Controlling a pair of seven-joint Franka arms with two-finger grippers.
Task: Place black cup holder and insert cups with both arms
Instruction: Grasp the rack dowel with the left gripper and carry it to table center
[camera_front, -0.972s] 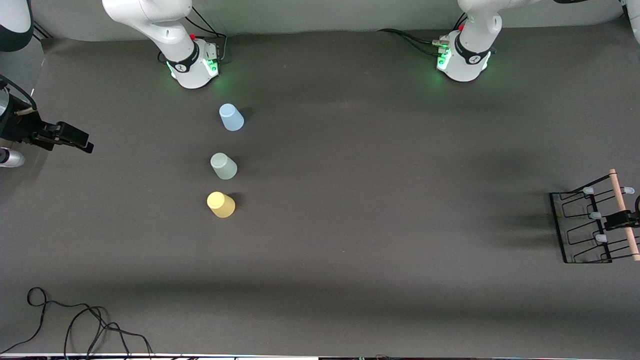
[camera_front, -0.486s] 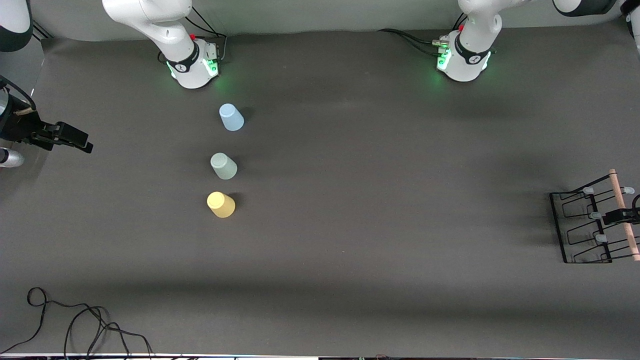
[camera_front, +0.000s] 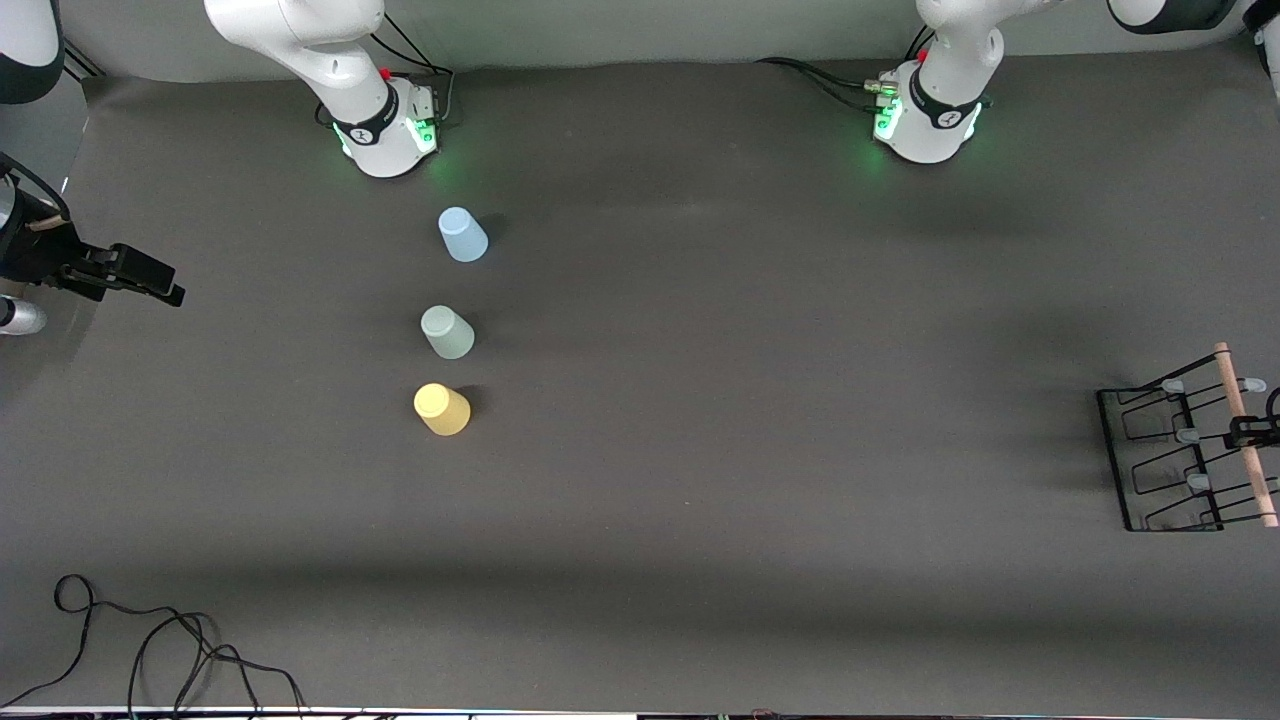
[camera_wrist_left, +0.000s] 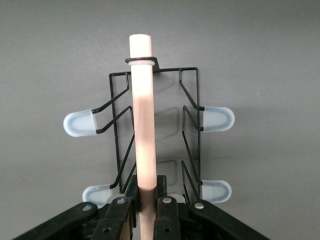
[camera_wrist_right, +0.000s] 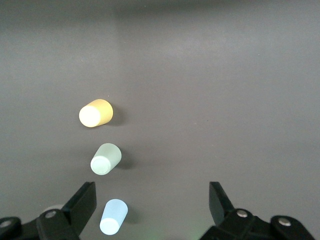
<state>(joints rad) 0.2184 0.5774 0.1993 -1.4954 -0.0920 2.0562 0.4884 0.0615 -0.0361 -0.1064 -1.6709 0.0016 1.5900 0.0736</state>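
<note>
I'm clamping the left gripper (camera_wrist_left: 146, 207) across the black cup holder's (camera_front: 1165, 460) wooden handle (camera_wrist_left: 142, 125) at the left arm's end. The right gripper (camera_wrist_right: 152, 200) is waiting spread open, nearer the 3 cups (camera_front: 448, 333).

The front camera looked down from high across the table (camera_front: 700, 400), facing both bases. The left wrist camera sat close above the black cup holder (camera_wrist_left: 150, 140); the right wrist camera, higher, shared the cups (camera_wrist_right: 106, 158) with the front view.
</note>
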